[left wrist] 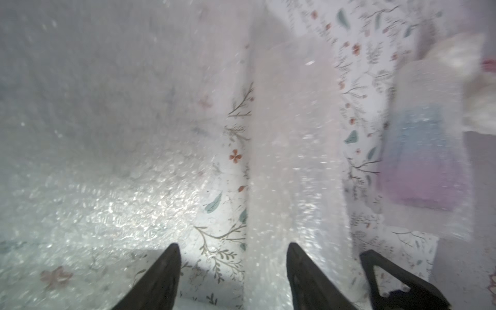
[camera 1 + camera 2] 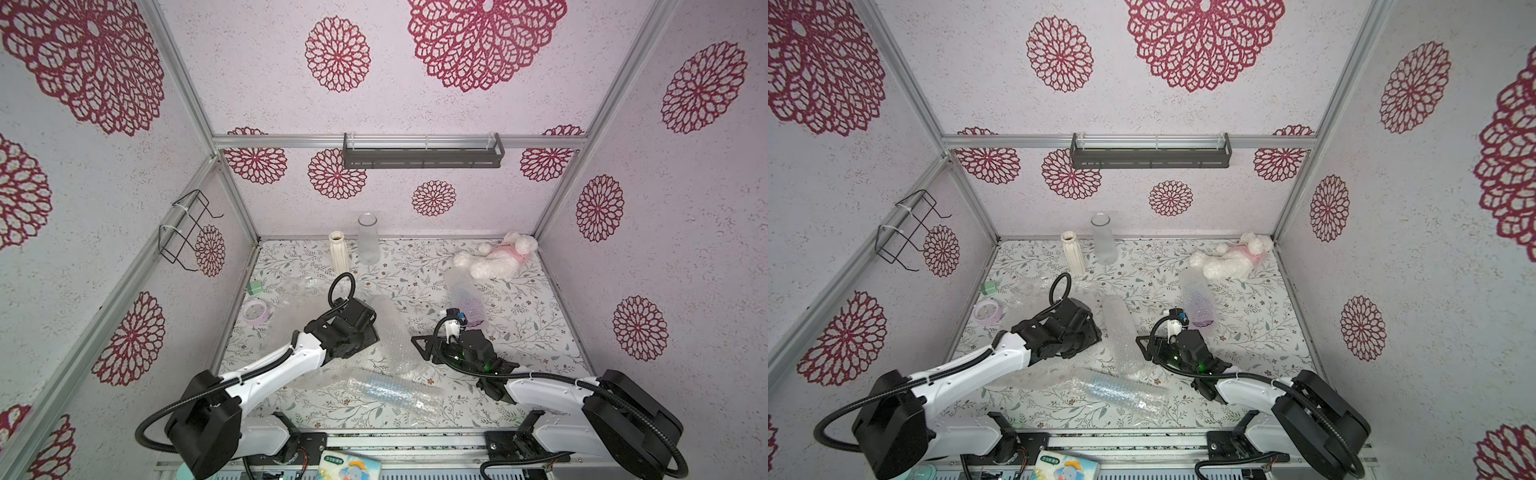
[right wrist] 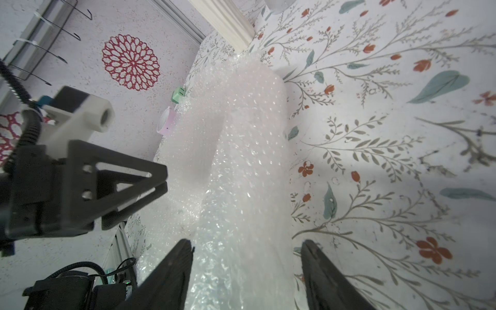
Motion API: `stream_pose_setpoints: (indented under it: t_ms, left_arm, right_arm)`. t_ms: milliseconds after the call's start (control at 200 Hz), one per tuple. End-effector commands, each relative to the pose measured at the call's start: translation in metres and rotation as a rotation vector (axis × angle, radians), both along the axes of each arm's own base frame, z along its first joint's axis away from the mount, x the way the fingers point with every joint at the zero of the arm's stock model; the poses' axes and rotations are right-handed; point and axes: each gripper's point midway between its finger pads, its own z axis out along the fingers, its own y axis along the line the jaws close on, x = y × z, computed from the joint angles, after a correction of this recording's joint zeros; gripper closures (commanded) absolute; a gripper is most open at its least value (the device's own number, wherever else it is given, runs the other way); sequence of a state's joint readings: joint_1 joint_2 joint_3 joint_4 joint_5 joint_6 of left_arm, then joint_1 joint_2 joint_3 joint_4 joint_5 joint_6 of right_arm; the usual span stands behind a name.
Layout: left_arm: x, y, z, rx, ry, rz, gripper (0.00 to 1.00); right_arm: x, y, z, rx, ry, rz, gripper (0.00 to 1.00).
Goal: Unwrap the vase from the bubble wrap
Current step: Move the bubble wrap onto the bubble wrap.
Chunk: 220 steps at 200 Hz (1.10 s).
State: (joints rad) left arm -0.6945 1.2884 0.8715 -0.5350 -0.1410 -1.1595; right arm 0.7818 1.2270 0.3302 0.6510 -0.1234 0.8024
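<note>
In the middle of both top views, on the floral table (image 2: 528, 340), lies the bubble wrap (image 2: 395, 336). It is a whitish, crinkly roll whose long axis runs from the upper centre of the frame down toward the lower right, and a looser flap spreads out at its lower end. What it holds cannot be made out through the plastic.

The left gripper (image 1: 233, 247) sits just beside the roll on its frame-left flank, about halfway along. In the left wrist view its jaws stand wide, with table and part of the roll between the tips. The roll runs away from the camera past one finger rather than squarely between the two.

The right gripper (image 3: 247, 241) sits on the frame-right side, at the roll's lower end. In the right wrist view its jaws are also wide and straddle the wrap, which stretches lengthwise away from them toward the cream ribbed vase (image 3: 222, 18). No pinch shows on either side.

The right arm looks the better placed. The wrap lies inside its jaws and along its line of reach, so closing there should catch the loose end. The left would need to shift sideways over the roll to pin it.

A blue-tinted wrapped bundle (image 2: 384, 392) lies apart, lower in the frame.
</note>
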Motion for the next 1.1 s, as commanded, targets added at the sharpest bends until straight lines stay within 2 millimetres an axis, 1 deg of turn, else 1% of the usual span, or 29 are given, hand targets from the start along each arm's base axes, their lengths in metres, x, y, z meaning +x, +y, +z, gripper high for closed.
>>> stream_pose_setpoints:
  t_ms: [0, 35, 100, 240, 310, 415, 505, 640, 791, 941, 1096]
  left_arm:
    - [0.024, -0.005, 0.030, 0.012, -0.125, -0.010, 0.30]
    - [0.028, -0.010, 0.030, 0.025, -0.122, -0.031, 0.30]
    - [0.030, -0.018, 0.024, 0.071, -0.090, -0.063, 0.30]
    - [0.030, -0.040, -0.001, 0.141, -0.007, -0.137, 0.30]
    - [0.027, -0.050, -0.011, 0.138, 0.021, -0.158, 0.30]
    - [0.022, -0.057, -0.024, 0.124, 0.047, -0.163, 0.31]
    - [0.016, -0.064, -0.030, 0.101, 0.060, -0.168, 0.31]
    - [0.011, -0.066, -0.042, 0.105, 0.083, -0.171, 0.31]
    - [0.005, -0.059, -0.056, 0.127, 0.113, -0.159, 0.31]
    - [-0.003, -0.051, -0.064, 0.134, 0.133, -0.146, 0.31]
    - [-0.009, -0.045, -0.068, 0.131, 0.145, -0.134, 0.32]
  right_arm:
    - [0.006, -0.006, 0.028, 0.027, -0.097, -0.042, 0.33]
    - [0.007, -0.009, 0.030, 0.022, -0.104, -0.057, 0.33]
    - [0.008, -0.017, 0.032, 0.013, -0.114, -0.084, 0.33]
    - [0.007, -0.030, 0.033, -0.002, -0.119, -0.113, 0.33]
    - [0.006, -0.033, 0.028, -0.017, -0.108, -0.115, 0.33]
    - [0.003, -0.036, 0.020, -0.035, -0.087, -0.111, 0.33]
    - [0.000, -0.037, 0.012, -0.043, -0.063, -0.103, 0.32]
    - [-0.003, -0.036, 0.001, -0.039, -0.026, -0.089, 0.32]
    - [-0.005, -0.030, -0.005, -0.002, 0.001, -0.064, 0.32]
    - [-0.005, -0.023, -0.002, 0.053, 0.014, -0.051, 0.32]
    - [-0.002, -0.011, 0.006, 0.118, 0.014, -0.022, 0.33]
